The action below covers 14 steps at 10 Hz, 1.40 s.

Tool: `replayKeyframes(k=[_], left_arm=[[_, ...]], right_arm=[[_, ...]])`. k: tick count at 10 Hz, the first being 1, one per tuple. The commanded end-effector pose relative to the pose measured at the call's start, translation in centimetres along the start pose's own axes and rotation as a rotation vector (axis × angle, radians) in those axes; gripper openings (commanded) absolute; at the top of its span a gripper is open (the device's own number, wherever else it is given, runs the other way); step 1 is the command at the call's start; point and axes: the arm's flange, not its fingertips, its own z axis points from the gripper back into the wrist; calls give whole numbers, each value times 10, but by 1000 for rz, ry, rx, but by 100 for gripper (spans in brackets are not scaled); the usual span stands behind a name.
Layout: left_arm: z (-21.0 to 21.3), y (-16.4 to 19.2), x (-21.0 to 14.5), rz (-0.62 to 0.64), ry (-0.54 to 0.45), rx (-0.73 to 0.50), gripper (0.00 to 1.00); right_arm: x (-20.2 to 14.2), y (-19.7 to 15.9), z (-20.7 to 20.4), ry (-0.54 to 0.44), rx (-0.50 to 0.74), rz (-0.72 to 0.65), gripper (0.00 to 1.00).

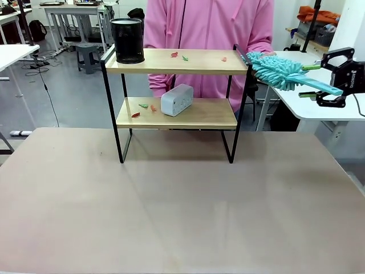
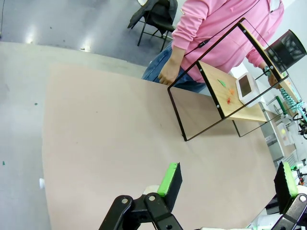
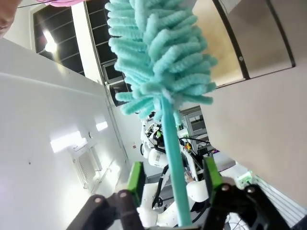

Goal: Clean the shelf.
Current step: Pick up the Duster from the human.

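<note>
The small two-tier shelf (image 1: 199, 64) of pale wooden boards on a thin black metal frame stands on four legs at the far side of the broad, matt beige surface (image 1: 182, 211), just in front of a person in a pink hooded top (image 1: 205, 23). It looks light and stiff, and on such narrow legs it would probably slide or tip under a sideways push. The black rod at a top corner or an upright seems the best place to steady it, since the smooth boards look too wide to clasp. On the top board sit a black mesh metal cup (image 1: 126, 40) at the left end and a few red and green paper-like scraps (image 1: 174, 55). The lower board carries a rounded grey-white plastic box (image 1: 177, 100) and more scraps. At the shelf's right end hangs a teal duster (image 1: 279, 73) with a soft, shaggy chenille head and a slim hard plastic handle (image 1: 324, 87). The right pincer (image 1: 307, 81) stands wide, its green pads (image 3: 136, 179) either side of that handle with a gap on each side, so it does not seem clamped yet. The left pincer (image 2: 229, 184) hangs spread wide and empty above the surface, well apart from the shelf
</note>
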Motion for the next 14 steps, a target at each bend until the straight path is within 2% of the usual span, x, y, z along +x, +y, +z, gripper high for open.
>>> replayKeyframes(k=[1, 3, 4, 5, 11, 14], left_arm=[[-1, 0, 0, -23, -18, -15, 100], [-1, 0, 0, -23, -18, -15, 100], [-1, 0, 0, -23, -18, -15, 100], [-1, 0, 0, -23, -18, -15, 100], [-1, 0, 0, -23, -18, -15, 100], [-1, 0, 0, -23, -18, -15, 100]], right_arm=[[2, 2, -4, -17, 14, 10, 0], [3, 1, -2, -3, 20, 14, 0], [3, 0, -2, -3, 24, 14, 7], [5, -2, -1, 3, 25, 10, 0], [8, -12, 0, 17, 15, -4, 0], [-10, -6, 16, 15, -18, 52, 0]])
